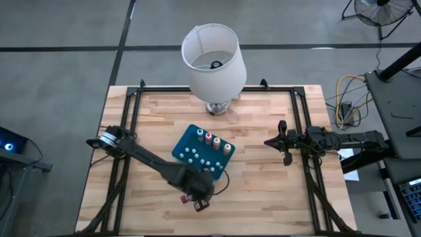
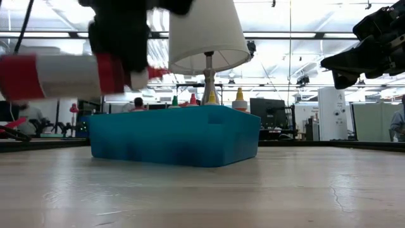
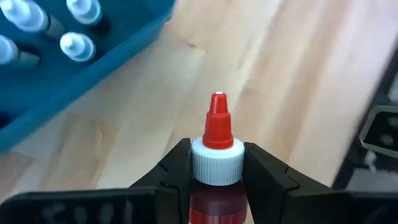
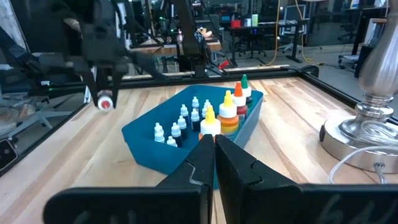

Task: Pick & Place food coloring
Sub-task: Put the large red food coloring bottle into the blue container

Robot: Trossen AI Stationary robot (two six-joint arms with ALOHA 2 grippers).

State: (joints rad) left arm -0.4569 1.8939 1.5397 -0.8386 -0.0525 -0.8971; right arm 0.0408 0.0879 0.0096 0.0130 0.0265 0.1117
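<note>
A red squeeze bottle [image 3: 217, 124] with a white collar and red tip sits in my left gripper [image 1: 198, 197], which hovers over the table's near side, just near of the teal-blue tray [image 1: 187, 141]. In the low view the bottle [image 2: 57, 76] lies level in the air. Green, red, yellow and orange bottles [image 4: 235, 102] stand upright in a row along one side of the tray [image 4: 149, 152], with several small white-tipped bottles [image 4: 180, 124] beside them. My right gripper [image 4: 214, 155] is shut and empty, waiting near the table's right edge [image 1: 284, 141]. My left gripper pinches the red bottle between its two fingers [image 3: 177, 168] at the white collar [image 3: 217, 158] just below the tip. It comes from above, the fingers pointing down and lying across the bottle. The bottle is lifted clear of the table and lies about level [image 2: 38, 76].
A lamp with a white shade [image 1: 214, 56] stands on a silver base [image 4: 367, 134] at the table's far middle, behind the tray. A black frame rail [image 1: 299, 118] runs around the wooden tabletop. Bare wood lies to the right of the tray and along the near edge.
</note>
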